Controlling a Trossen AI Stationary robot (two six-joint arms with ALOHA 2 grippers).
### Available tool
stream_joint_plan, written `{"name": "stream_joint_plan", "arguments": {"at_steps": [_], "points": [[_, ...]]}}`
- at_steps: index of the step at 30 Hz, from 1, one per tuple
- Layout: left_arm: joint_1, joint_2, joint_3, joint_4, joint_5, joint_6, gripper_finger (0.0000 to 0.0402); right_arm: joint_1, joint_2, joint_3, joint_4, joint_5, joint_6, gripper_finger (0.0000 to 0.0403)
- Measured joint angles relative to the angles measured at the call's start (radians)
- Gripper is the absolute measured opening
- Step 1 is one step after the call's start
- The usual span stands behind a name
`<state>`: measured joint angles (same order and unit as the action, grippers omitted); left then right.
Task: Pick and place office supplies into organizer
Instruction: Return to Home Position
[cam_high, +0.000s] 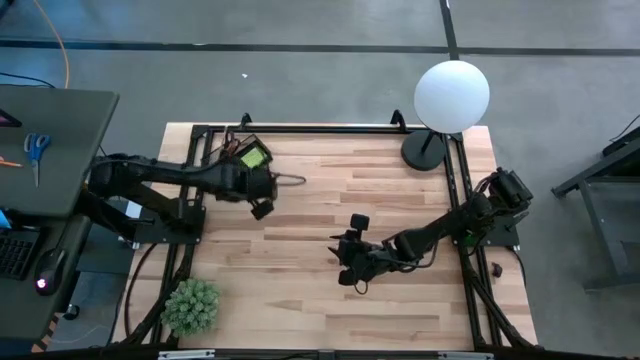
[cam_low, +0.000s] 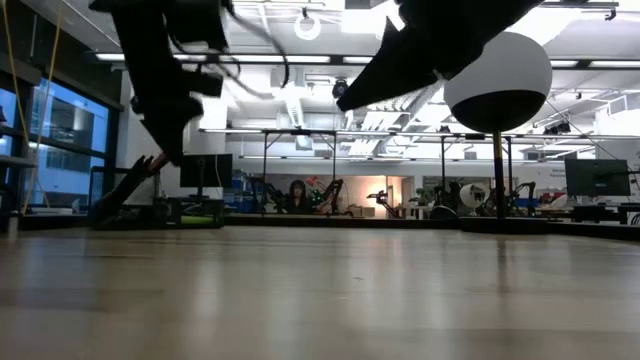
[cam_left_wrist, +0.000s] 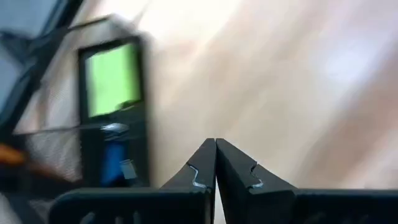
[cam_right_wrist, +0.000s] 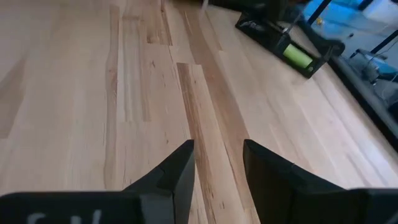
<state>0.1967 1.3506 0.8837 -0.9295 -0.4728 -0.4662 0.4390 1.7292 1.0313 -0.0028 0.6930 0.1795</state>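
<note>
The organizer (cam_high: 250, 155), a small black tray, lies at the table's far left. It holds a green sticky-note pad (cam_left_wrist: 112, 78) and a blue eraser (cam_left_wrist: 115, 163). An orange pencil end (cam_left_wrist: 9, 153) shows beside its mesh part. My left gripper (cam_high: 264, 205) hangs just to the near right of the organizer, shut and empty (cam_left_wrist: 216, 144), above the bare wood. My right gripper (cam_high: 345, 268) is over the middle of the table, open (cam_right_wrist: 217, 155), with nothing between its fingers. In the right wrist view the organizer (cam_right_wrist: 280, 40) lies far off.
A white globe lamp (cam_high: 452, 95) on a round black base (cam_high: 425, 150) stands at the far right corner. A green spiky plant (cam_high: 190, 305) sits at the near left. A grey desk with blue scissors (cam_high: 37, 148) stands left of the table. Bare wood lies between the arms.
</note>
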Motion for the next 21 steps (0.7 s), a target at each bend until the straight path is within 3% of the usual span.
{"name": "stream_joint_plan", "arguments": {"at_steps": [6, 9, 13, 17, 21], "points": [[-0.269, -0.113, 0.000, 0.164, -0.010, -0.033, 0.0000, 0.013, -0.065, 0.000, -0.040, -0.036, 0.003, 0.0112], [-0.409, -0.171, -0.029, 0.318, -0.065, -0.006, 0.0000, 0.002, -0.115, 0.000, -0.083, -0.064, 0.004, 0.0080], [-0.538, -0.266, -0.158, 0.584, -0.084, 0.081, 0.0000, -0.010, -0.196, 0.002, -0.182, -0.049, 0.040, 0.0027], [-0.578, -0.388, -0.354, 0.899, 0.014, 0.203, 0.0000, -0.014, -0.253, 0.000, -0.216, -0.053, 0.044, 0.0007], [-0.557, -0.516, -0.552, 1.216, 0.167, 0.293, 0.0000, -0.029, -0.317, -0.112, -0.085, -0.110, 0.020, 0.0017]]}}
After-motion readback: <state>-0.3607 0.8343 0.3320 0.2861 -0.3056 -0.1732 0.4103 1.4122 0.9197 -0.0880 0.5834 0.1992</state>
